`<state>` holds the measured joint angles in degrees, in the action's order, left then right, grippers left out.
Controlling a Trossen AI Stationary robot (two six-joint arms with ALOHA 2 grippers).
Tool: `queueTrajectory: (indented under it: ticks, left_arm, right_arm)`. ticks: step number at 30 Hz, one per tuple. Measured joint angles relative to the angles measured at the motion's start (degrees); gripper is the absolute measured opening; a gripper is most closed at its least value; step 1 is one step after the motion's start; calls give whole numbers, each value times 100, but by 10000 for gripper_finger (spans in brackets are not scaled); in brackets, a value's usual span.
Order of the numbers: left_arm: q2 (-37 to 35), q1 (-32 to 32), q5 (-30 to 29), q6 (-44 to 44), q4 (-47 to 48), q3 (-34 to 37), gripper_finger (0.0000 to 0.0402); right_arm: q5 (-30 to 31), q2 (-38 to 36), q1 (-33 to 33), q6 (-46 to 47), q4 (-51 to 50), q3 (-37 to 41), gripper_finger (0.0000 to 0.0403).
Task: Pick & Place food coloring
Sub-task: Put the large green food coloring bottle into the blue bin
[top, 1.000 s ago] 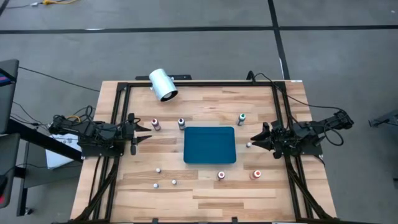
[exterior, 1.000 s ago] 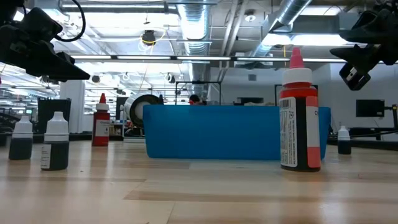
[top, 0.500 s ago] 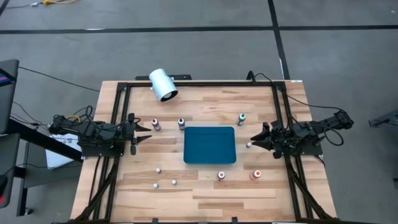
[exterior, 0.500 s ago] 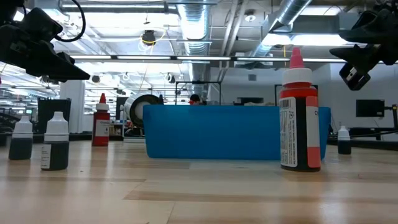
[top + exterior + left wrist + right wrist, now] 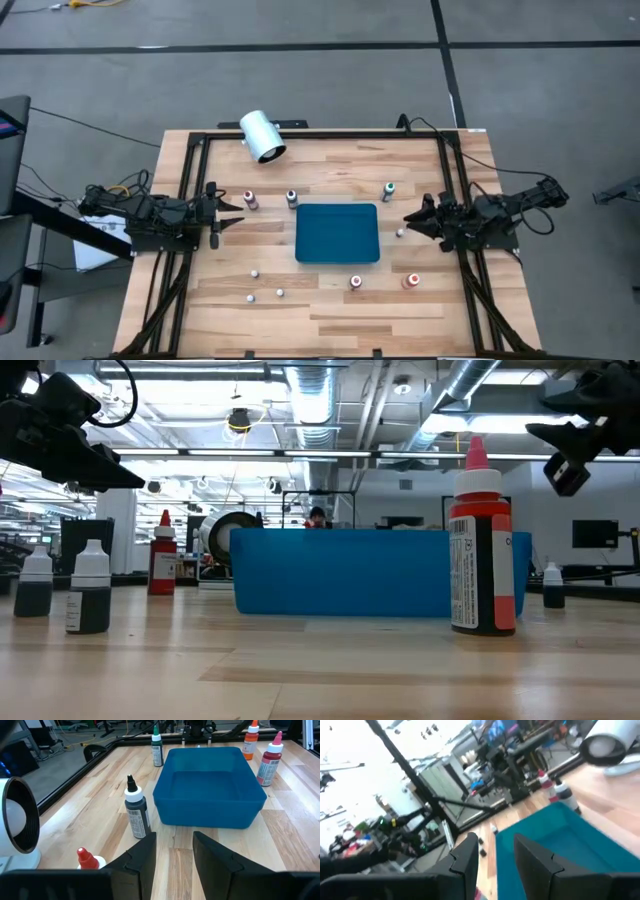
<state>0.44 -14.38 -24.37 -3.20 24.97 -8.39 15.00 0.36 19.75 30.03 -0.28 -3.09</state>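
Your right tool (image 5: pixel 409 219) has shifted a bit since a second ago, fingers apart and empty, so no pick yet. Nearest the low camera stands the pink-capped food coloring (image 5: pixel 481 545), white collar, upright on the desk (image 5: pixel 330 305); others ring the blue tray (image 5: pixel 338 234). Left tool (image 5: pixel 232 213) waits, open.

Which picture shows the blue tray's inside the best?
The left wrist view: it looks down into the blue tray, showing its bare floor and all four walls. The high view shows it small from above. The low view shows only its front wall. The right wrist view shows one tilted, blurred corner.
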Motion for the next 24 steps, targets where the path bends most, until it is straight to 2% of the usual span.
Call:
queueTrajectory:
  ticks: [10,17,20,24]
  left_arm:
    - [0,0,-1,0,-2,1,122]
    - [1,1,-1,0,-2,1,122]
    - [0,0,-1,-1,0,1,122]
    - [1,-1,-1,-2,0,1,122]
  right_arm:
    - [867,-2,0,-87,705,-18,113]
    - [1393,0,0,-876,743,-477,113]
    - [1543,0,0,-1323,511,-873,113]
    - [1858,89,-1,-1505,-435,-1500,113]
